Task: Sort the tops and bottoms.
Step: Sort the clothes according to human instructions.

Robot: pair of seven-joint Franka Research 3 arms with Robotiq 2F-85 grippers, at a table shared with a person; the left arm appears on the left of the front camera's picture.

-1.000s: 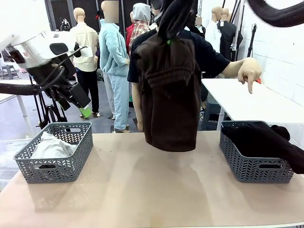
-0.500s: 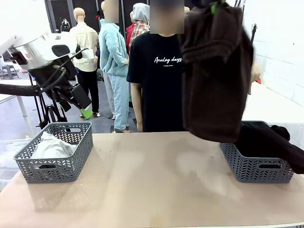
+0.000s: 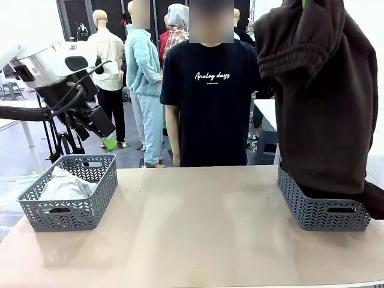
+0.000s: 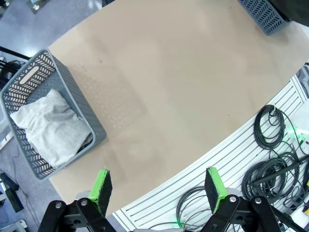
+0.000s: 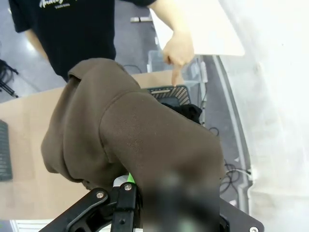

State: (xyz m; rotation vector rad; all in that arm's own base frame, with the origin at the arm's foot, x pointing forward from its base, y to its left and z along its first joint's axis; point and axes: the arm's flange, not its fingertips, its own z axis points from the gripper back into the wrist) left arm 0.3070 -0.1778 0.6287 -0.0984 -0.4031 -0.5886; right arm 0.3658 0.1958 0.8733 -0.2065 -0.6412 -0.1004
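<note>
A large dark brown fleece piece of the bottoms (image 3: 321, 102) hangs from the picture's top over the right grey basket (image 3: 321, 211). My right gripper (image 5: 129, 180) is shut on it, with a green pad peeking out under the fabric. Black bottoms (image 3: 375, 201) lie in that basket and spill over its right side. In the right wrist view the person's hand (image 5: 177, 50) points a finger down at this basket (image 5: 169, 91). The pale grey-white tops (image 3: 65, 186) lie in the left grey basket (image 3: 69, 207). My left gripper (image 4: 158, 189) is open and holds nothing, high above the table's near left edge.
The person in a black T-shirt (image 3: 207, 90) stands behind the table's far edge. The tan tabletop (image 3: 192, 234) lies between the two baskets. Cables (image 4: 270, 159) lie on a slatted surface beside the table's near edge. A white table (image 5: 203, 24) stands behind the right basket.
My right gripper has carried the brown fleece piece from the table's middle to the right and higher, over the right basket. The left arm has not moved.
</note>
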